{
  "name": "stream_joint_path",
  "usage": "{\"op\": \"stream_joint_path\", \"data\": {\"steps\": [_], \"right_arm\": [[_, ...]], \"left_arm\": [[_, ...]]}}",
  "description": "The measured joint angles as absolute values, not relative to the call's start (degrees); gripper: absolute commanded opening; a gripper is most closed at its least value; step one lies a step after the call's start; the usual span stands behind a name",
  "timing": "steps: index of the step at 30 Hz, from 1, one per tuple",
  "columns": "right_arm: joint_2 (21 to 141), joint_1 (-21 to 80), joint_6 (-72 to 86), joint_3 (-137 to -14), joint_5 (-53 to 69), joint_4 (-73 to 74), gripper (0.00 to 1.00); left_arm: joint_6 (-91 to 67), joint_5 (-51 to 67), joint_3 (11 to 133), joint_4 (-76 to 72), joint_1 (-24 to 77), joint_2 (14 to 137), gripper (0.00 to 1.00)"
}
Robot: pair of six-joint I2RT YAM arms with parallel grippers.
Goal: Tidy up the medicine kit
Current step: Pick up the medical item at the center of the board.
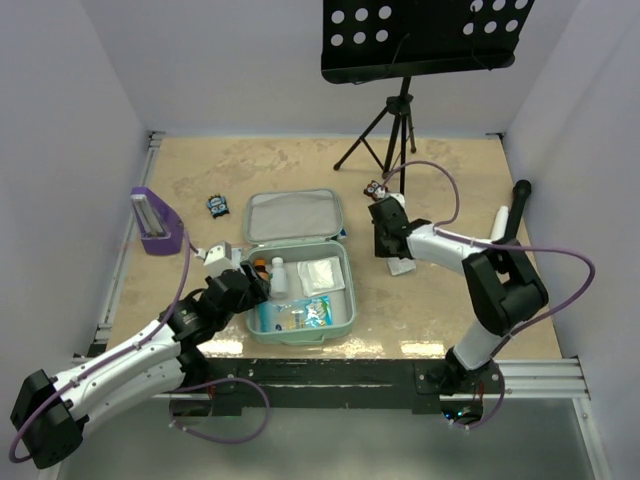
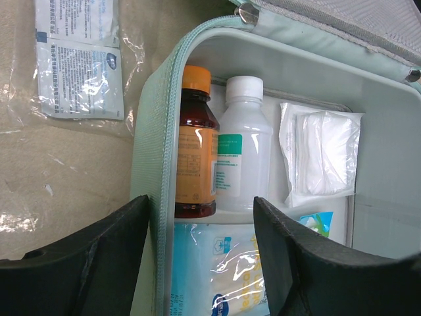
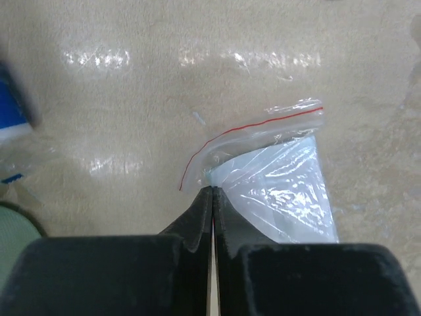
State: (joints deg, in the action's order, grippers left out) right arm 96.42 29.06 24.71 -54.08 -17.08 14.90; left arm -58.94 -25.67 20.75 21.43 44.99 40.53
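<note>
The medicine kit (image 1: pixel 349 296), a mint-green soft case, lies open mid-table with its lid (image 1: pixel 295 215) folded back. Inside are a brown bottle (image 2: pixel 196 158) with an orange cap, a white bottle (image 2: pixel 243 151), a gauze pack (image 2: pixel 322 155) and a blue-and-white packet (image 2: pixel 223 270). My left gripper (image 1: pixel 250 287) is open, its fingers straddling the kit's left wall (image 2: pixel 161 131); in the left wrist view the left gripper (image 2: pixel 200 210) holds nothing. Right of the kit, my right gripper (image 3: pixel 212 191) is shut on the corner of a clear zip bag (image 3: pixel 283 178) with pale blue contents lying on the table (image 1: pixel 400 266).
A purple stand (image 1: pixel 155 222) sits at the left. A black music stand's tripod (image 1: pixel 395 110) rises at the back. A small blue item (image 1: pixel 217 206) and another small object (image 1: pixel 377 187) lie behind the kit. Sachets (image 2: pixel 79 59) rest outside the kit's left wall.
</note>
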Motion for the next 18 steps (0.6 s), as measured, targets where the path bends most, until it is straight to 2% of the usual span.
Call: {"op": "stream_joint_path", "data": {"steps": [11, 18], "right_arm": [[77.91, 29.19, 25.47, -54.98, -16.49, 19.99, 0.00], [64.99, 29.19, 24.88, -56.77, -7.86, 19.35, 0.00]], "left_arm": [[-58.89, -25.69, 20.78, 20.93, 44.99, 41.78, 0.68], [-58.74, -25.93, 22.37, 22.26, 44.99, 42.00, 0.69]]}}
